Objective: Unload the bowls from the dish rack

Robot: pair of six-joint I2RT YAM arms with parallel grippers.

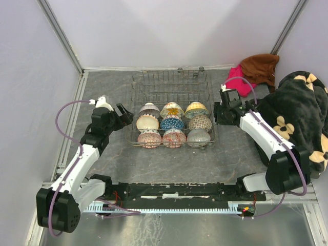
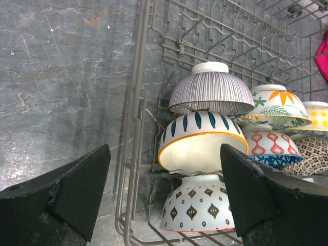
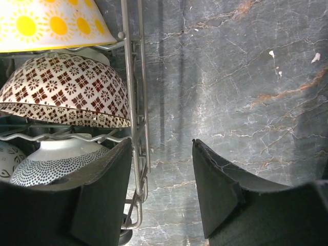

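Top external view: grey wire rack (image 1: 171, 97), rectangular, raised sides, rows of prongs, sits mid-way across the table (image 1: 102, 87), whose top is grey with marble-like veining. Nine bowls (image 1: 172, 123) fill the rack's near half, three rows of three. They are round glazed ceramic, tipped on edge between the prongs. Left gripper (image 1: 124, 111) is just beside the rack's left side, right gripper (image 1: 217, 114) just beside its right side. Far right: pink cloth (image 1: 238, 79), brown cloth (image 1: 260, 65), fleecy black blanket (image 1: 297, 113) with cream flowers. Left wrist view: matte black fingers (image 2: 66, 189) spread wide, nothing between them. Beyond them, in one column: striped bowl (image 2: 210, 89), finely ribbed; blue-leaf bowl (image 2: 200, 123), orange rim, cream inside; diamond bowl (image 2: 197, 207). Right wrist view: fingers (image 3: 220, 184) moderately apart, gripping nothing, one over the rack, the other over bare table, rim wire showing in the gap. Sun bowl (image 3: 51, 25), lattice bowl (image 3: 61, 92) and dotted bowl (image 3: 56, 161) lie inside the rim.
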